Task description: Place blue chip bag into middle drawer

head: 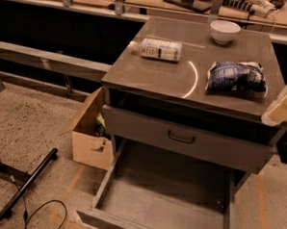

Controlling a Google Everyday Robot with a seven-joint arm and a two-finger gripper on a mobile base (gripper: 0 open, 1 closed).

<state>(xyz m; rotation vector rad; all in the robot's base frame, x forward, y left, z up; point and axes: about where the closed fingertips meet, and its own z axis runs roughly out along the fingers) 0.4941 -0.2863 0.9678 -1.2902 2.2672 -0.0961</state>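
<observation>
End effector (282, 108) cut off right edge, state unclear; near blue chip bag (236, 77).

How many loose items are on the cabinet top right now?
3: bottle back left, white bowl back right, blue chip bag front right. End effector is right of the bag.

Blue chip bag (236, 77): a puffy, crinkled dark-blue foil packet with white print. It lay flat on the cabinet top (155, 76), toward the right front, long side running left to right. Middle drawer (170, 199): a wide grey tray with low side walls, which stood pulled out below, its flat floor bare. Gripper (281, 110): pale, at the frame's right edge, near the bag and apart from it.
</observation>
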